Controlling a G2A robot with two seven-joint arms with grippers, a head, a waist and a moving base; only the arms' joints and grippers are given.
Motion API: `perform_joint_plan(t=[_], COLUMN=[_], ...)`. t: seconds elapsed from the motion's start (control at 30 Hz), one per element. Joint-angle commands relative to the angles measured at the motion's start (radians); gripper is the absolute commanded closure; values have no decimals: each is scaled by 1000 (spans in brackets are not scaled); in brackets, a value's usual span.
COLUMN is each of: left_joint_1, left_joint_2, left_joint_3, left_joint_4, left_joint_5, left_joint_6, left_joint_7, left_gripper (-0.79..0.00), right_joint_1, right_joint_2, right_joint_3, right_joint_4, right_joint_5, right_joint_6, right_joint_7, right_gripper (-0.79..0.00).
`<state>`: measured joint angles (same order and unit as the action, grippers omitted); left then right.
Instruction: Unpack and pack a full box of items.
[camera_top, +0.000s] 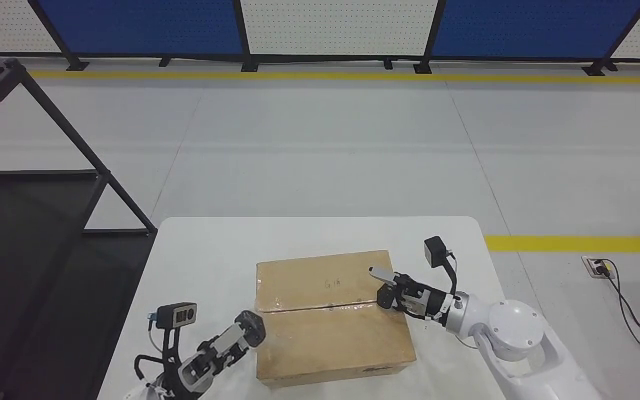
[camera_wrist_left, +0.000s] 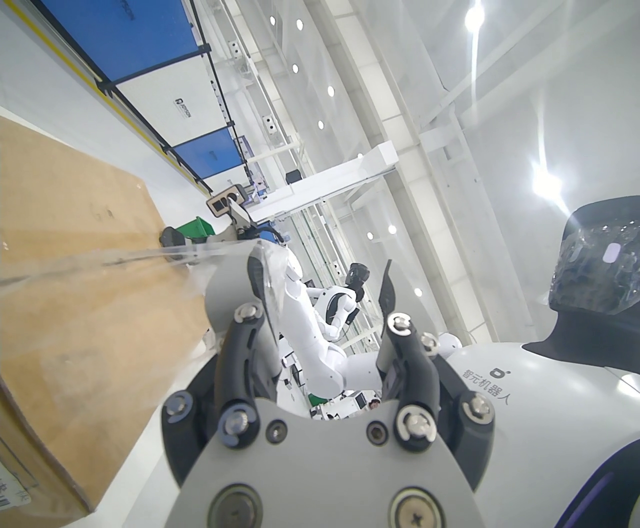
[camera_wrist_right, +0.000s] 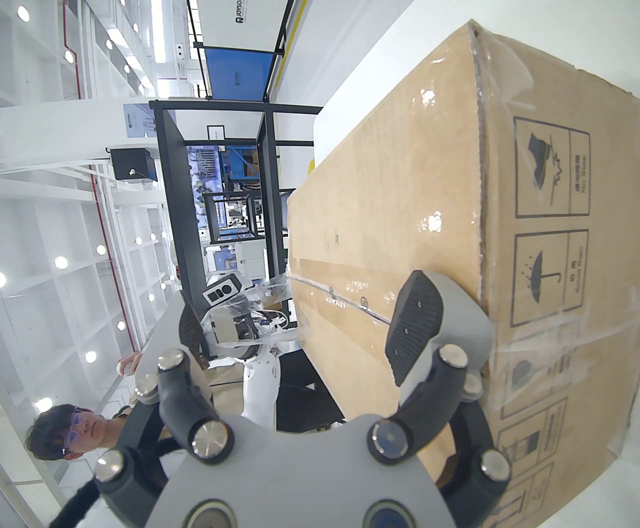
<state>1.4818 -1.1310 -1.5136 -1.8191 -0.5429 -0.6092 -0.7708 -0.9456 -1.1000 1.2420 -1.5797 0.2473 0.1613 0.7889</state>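
From above, the closed cardboard box is sitting on the white table, with the left gripper hovering at its left end and the right gripper at its right end. Left wrist view — the fingers are standing apart, clear tape clinging to one. Right wrist view — the fingers are gaping wide at the box's end.

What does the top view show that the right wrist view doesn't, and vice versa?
Top view: the box's whole top outline on the table, the left gripper at one end, the right gripper at the other, and the right arm behind it.
Right wrist view: printed symbols on the box's end face, and clear tape bunched at the left gripper.
Both: the taped seam, with the right gripper open at its end.
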Motion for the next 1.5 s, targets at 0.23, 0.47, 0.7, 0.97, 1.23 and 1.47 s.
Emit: perform_joint_plan(t=[0.23, 0.47, 0.7, 0.97, 1.23, 1.47], left_joint_1=[-8, -18, -28, -39, -43, -36], left_joint_2=[-1, -1, -1, -2, -3, -4], left_joint_3=[-1, -6, -11, -21, -21, -25], left_joint_4=[2, 8, 20, 30, 35, 44], left_joint_5=[-19, -44, -71, -116, -117, -124], left_joint_6=[6, 17, 17, 24, 31, 23], left_joint_7=[10, 9, 6, 1, -7, -13], left_gripper=[-431, -431, -425, -425, -440, -453], right_joint_1=[0, 0, 0, 0, 0, 0], right_joint_2=[0, 0, 0, 0, 0, 0], right_joint_3=[0, 0, 0, 0, 0, 0], right_joint_4=[0, 0, 0, 0, 0, 0], right_joint_5=[0, 0, 0, 0, 0, 0], right_joint_6=[0, 0, 0, 0, 0, 0], right_joint_7=[0, 0, 0, 0, 0, 0], right_gripper=[-785, -785, -785, -785, -785, -785])
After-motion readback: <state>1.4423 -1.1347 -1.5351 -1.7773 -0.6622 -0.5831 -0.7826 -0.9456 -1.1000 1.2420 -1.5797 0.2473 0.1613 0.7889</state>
